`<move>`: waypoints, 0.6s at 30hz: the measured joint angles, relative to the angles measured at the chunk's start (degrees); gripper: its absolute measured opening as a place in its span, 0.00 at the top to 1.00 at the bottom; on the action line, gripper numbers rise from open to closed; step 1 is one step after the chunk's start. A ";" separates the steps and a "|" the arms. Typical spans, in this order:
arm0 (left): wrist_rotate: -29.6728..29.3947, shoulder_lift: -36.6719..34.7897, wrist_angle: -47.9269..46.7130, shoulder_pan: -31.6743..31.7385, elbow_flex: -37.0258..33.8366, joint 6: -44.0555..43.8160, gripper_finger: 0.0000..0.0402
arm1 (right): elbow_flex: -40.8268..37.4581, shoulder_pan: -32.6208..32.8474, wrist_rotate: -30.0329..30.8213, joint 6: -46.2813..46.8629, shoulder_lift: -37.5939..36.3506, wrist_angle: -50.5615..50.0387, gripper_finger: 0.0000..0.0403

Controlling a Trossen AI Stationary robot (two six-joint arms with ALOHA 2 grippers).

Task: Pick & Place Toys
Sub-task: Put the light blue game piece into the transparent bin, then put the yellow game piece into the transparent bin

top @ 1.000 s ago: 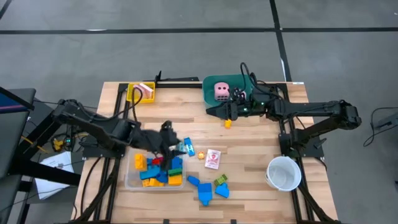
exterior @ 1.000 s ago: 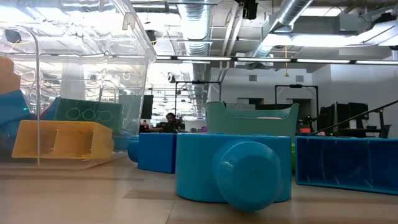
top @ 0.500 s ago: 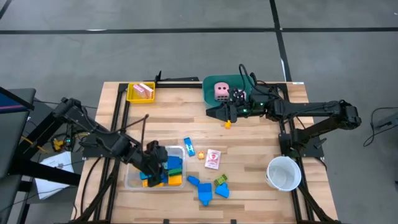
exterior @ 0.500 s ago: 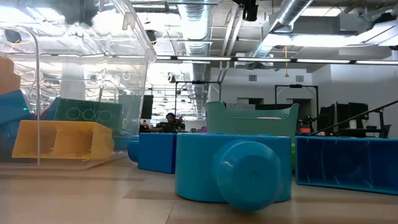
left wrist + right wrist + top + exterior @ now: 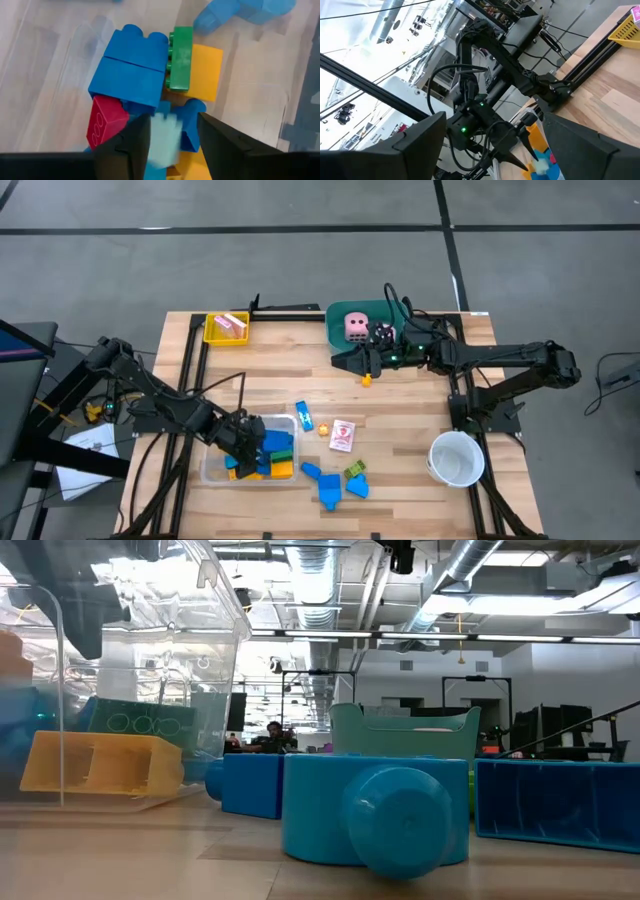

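Since the earlier frame, the left gripper (image 5: pixel 243 442) has been lowered into the clear tray (image 5: pixel 209 470) at lower left, where blocks (image 5: pixel 134 70) are gathered; a pale piece lies between its closing jaws. The right gripper (image 5: pixel 340 360) waits released by the tub (image 5: pixel 337 323).

Glossy plastic blocks (image 5: pixel 135 70), clear plastic tray (image 5: pixel 212 471), wooden table (image 5: pixel 270 370)

A robotics lab: exposed ceiling ducts (image 5: pixel 330 585) and pipes overhead, grey concrete floor (image 5: pixel 300 260), and a wooden worktop (image 5: pixel 400 395) on black frames.
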 joint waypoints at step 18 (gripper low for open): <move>0.38 -0.99 5.96 0.04 0.00 -1.88 0.71 | 0.00 -0.02 -0.04 -2.14 0.00 -7.85 0.20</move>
